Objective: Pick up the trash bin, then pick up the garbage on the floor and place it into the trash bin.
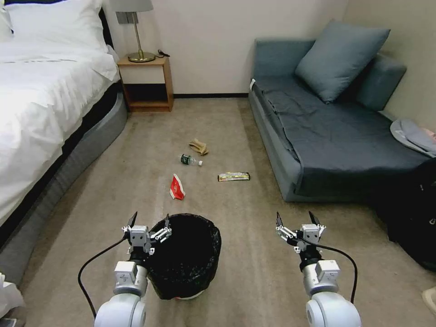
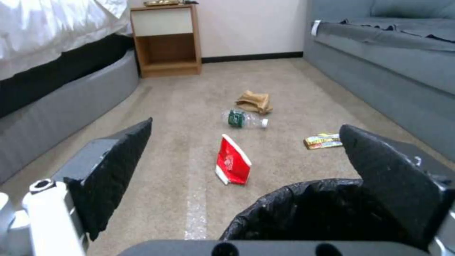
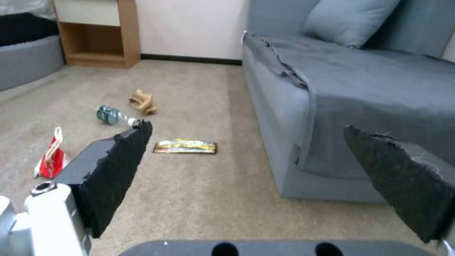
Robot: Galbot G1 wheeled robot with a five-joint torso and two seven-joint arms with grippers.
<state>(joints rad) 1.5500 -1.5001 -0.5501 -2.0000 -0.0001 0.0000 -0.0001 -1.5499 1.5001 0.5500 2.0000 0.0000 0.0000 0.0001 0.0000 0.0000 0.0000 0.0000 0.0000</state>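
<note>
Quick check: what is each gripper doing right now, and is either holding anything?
Left gripper: open, empty, at the bin's rim.
Right gripper: open, empty, over bare carpet.

- Both arms: glossy white rounded shells, silver-grey cylindrical wrist sections w/ a small boxy white module on top.
- Left gripper (image 1: 149,221): silver/white metal body, exposed linkages, two slim black pointed fingers (image 2: 116,167).
- Right gripper (image 1: 296,219): same build, silver block, black tapered tips.
- Cables: one black cable per arm, looping out from the gripper body and back along the forearm, on the outer side.
- Finger pads (image 3: 118,170) up close: matte black, rough foam-like texture, wedge shape, ragged edges.
- Wrist views: white bracket w/ a hex-socket screw at finger base; dark grey housing edge w/ two round holes.
</note>
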